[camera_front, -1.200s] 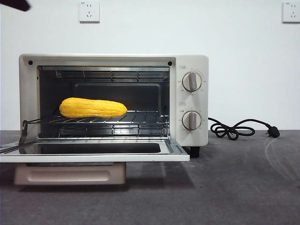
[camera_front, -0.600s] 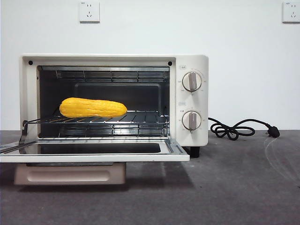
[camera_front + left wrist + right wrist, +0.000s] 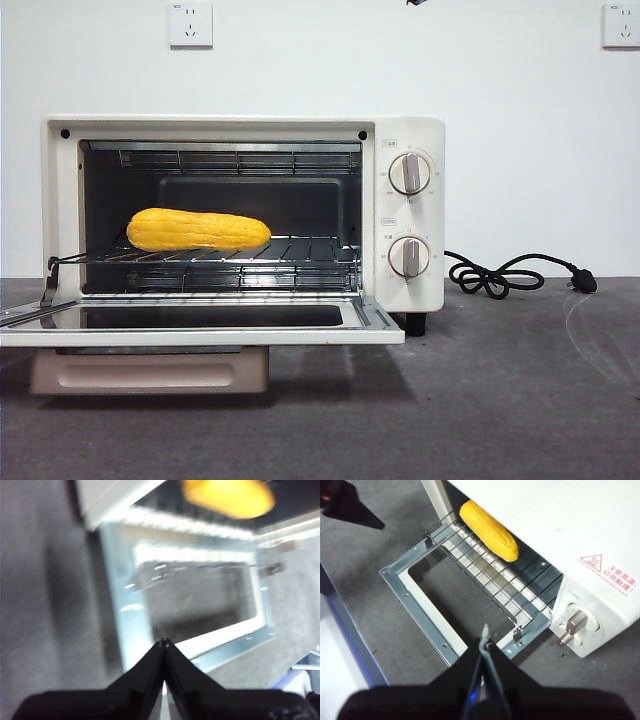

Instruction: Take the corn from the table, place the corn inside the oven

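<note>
We are seeing the corn (image 3: 198,230) lying unmoved on the oven (image 3: 410,215) rack, both end effectors clear of it, jaws together; placement looks complete.

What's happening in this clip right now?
Nothing is being held. The corn lies on the wire rack inside the oven, whose door hangs open over the table. The left gripper and the right gripper are both shut and empty, up above the open door, away from the corn. The placing looks done; the door is not yet closed.
</note>
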Robot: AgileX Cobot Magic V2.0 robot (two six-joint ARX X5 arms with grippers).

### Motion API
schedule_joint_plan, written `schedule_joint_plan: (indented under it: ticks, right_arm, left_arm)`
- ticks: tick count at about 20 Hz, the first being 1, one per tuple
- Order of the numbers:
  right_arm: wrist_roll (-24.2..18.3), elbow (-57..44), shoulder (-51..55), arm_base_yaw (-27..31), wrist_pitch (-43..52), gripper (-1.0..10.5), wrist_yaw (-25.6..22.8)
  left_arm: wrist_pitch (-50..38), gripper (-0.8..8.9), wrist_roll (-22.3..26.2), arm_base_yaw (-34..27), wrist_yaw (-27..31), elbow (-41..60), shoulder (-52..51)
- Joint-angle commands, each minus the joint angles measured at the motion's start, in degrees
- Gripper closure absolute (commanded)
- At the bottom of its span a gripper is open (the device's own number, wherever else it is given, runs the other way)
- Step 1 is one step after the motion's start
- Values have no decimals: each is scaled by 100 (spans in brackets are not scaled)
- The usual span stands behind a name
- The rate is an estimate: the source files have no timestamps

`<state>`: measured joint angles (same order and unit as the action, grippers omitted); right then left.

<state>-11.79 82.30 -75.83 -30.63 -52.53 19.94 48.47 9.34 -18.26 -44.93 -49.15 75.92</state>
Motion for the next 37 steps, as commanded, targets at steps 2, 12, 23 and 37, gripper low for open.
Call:
schedule_joint_plan:
  ticks: [2, 12, 23, 37]
  right_arm:
    - [-42, 9, 35, -7, 20, 958, 26]
    - [-42, 9, 35, -7, 66, 958, 24]
    - [-39, 9, 35, -4, 151, 958, 22]
    - [-35, 9, 35, -7, 144, 958, 24]
  left_arm:
    - [-79, 822, -111, -2, 787, 72, 595]
    - [-400, 822, -188, 566, 1318, 72, 1644]
    - [-461, 822, -42, 837, 573, 72, 1808]
    - [-485, 821, -162, 269, -2031, 61, 1504]
